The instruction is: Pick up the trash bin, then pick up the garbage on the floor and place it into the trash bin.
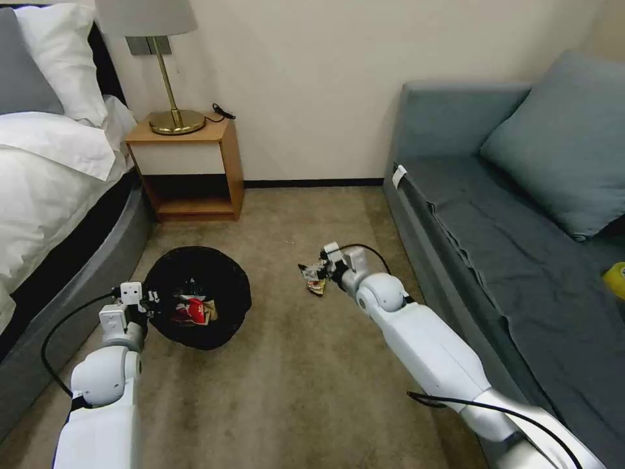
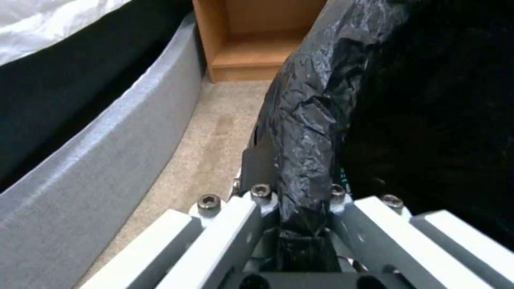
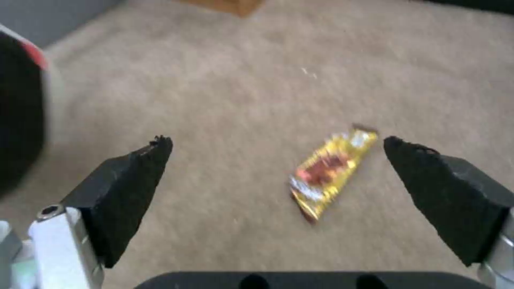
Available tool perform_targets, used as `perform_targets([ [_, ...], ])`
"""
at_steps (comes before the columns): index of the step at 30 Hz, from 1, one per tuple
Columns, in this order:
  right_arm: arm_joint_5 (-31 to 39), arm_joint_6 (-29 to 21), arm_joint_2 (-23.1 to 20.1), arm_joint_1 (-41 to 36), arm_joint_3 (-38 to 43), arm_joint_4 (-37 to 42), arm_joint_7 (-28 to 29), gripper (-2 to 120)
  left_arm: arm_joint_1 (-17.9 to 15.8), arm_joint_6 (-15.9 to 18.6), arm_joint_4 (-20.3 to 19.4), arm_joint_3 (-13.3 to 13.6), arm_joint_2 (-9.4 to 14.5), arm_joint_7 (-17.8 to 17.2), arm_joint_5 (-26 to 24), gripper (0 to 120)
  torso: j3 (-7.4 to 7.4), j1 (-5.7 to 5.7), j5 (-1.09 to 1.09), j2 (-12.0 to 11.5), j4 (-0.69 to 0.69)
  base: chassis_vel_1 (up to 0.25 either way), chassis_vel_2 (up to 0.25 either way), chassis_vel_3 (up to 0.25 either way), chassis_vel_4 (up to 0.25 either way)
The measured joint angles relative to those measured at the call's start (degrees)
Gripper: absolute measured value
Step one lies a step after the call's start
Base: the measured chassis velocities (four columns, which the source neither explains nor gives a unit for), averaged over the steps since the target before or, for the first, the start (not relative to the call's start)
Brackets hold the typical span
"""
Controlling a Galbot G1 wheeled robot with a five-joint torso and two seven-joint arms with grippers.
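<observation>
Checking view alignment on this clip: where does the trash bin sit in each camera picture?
Head view: trash bin on the carpet, lower left, its rim held by the left gripper.
Left wrist view: its black bag rim clamped between the fingers.
Right wrist view: a dark blur at one edge.
Shared landmark: the wooden nightstand.

Left gripper [image 1: 151, 301] at the trash bin [image 1: 224, 270] rim; right gripper [image 1: 320, 270] over a candy wrapper [image 1: 316, 287].
</observation>
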Motion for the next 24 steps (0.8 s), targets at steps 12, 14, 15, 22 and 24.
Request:
perform_targets([
  [12,-4.36,2.94,0.0,-2.72,2.82,-6.33,-0.52,100,0.59,0.0,-0.75,-0.27,0.31,0.18,-0.17,1,0.0,0.0,-0.01,0.0,0.0,0.0,0.0,0.0,0.0],
  [14,-5.05,3.59,-0.16,-3.19,3.35,-6.96,-1.03,100,0.53,0.02,-0.91,-0.28,0.48,0.18,-0.17,1,0.0,0.0,-0.01,0.0,0.0,0.0,0.0,0.0,0.0],
  [15,-5.05,3.59,-0.16,-3.19,3.35,-6.96,-1.03,100,0.53,0.02,-0.91,-0.28,0.48,0.18,-0.17,1,0.0,0.0,-0.01,0.0,0.0,0.0,0.0,0.0,0.0],
  [22,-5.64,4.09,-0.54,-4.48,3.64,-6.69,-1.57,100,0.47,0.18,-1.3,0.11,0.27,0.07,-0.01,1,0.0,0.0,-0.01,0.0,0.0,-0.02,0.028,0.038,-0.026],
  [24,-5.75,4.14,-0.55,-4.64,3.5,-6.52,-1.62,100,0.45,0.21,-1.32,0.16,0.13,0.05,0.07,1,0.0,0.0,-0.01,0.0,-0.01,-0.087,0.079,0.101,-0.097],
])
